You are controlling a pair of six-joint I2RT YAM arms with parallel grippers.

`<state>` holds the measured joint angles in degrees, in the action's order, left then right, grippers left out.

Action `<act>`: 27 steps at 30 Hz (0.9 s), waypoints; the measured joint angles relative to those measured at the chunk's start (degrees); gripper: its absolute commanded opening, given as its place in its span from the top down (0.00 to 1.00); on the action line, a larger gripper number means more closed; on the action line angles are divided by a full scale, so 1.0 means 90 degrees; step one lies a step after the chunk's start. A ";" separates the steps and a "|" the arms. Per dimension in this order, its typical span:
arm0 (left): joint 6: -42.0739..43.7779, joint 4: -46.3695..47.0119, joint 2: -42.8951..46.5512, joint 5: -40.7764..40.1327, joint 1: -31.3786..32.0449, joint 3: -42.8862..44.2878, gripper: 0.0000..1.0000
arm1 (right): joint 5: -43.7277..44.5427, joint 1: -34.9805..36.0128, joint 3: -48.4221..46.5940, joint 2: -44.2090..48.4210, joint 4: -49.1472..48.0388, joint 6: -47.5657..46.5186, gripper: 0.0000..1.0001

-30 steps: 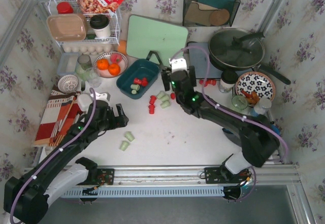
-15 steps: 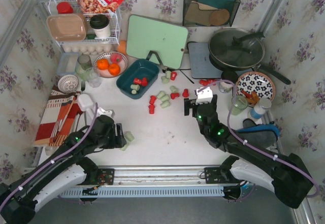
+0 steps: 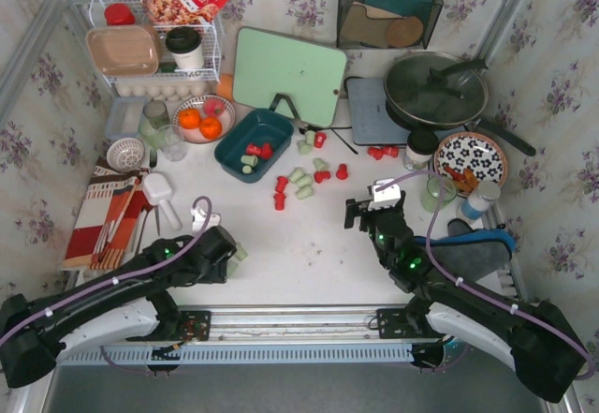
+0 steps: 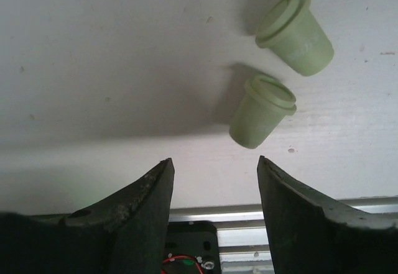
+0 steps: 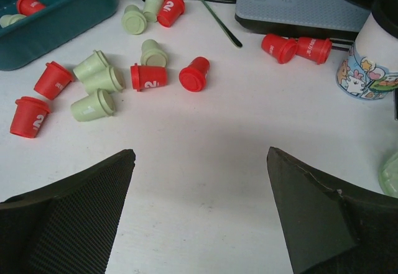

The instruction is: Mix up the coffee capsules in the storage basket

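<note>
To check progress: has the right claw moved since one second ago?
Yes. The right claw has drawn back from beside the teal storage basket, toward the bottom of the top view.

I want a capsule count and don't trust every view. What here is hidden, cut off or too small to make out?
Top view: the left gripper covers the two pale green capsules beside it; only a sliver shows.
Right wrist view: the storage basket is cut off by the upper left edges, most of its inside unseen.
Top view: the capsules inside the basket are small and overlap; no sure count.
</note>
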<state>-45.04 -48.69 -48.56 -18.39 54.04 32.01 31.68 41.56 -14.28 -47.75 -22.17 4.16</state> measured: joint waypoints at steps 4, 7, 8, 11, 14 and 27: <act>0.0141 0.0219 -0.0452 -0.0192 0.0153 0.0117 0.41 | -0.0053 0.0000 0.0061 0.0010 -0.0034 0.0027 0.06; 0.0364 0.0457 -0.0709 -0.0253 0.0206 0.0141 0.42 | -0.0087 0.0000 0.0061 0.0017 -0.0083 0.0046 0.06; 0.0457 0.0551 -0.0767 -0.0253 0.0206 0.0143 0.43 | -0.0112 0.0000 0.0061 0.0017 -0.0083 0.0046 0.06; 0.0678 0.0789 -0.0971 -0.0240 0.0206 0.0143 0.43 | -0.0163 0.0000 0.0061 0.0022 -0.0090 0.0046 0.06; 0.0789 0.0930 -0.1202 -0.0185 0.0211 0.0170 0.50 | -0.0187 0.0000 0.0061 0.0022 -0.0121 0.0046 0.06; 0.0816 0.1260 -0.1586 0.0202 0.0248 -0.0005 0.58 | -0.0204 0.0000 0.0051 -0.0104 -0.0160 0.0046 0.06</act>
<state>-37.69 -37.34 -62.83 -16.58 56.27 31.97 29.85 41.56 -13.82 -48.69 -23.62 4.58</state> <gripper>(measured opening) 0.431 0.941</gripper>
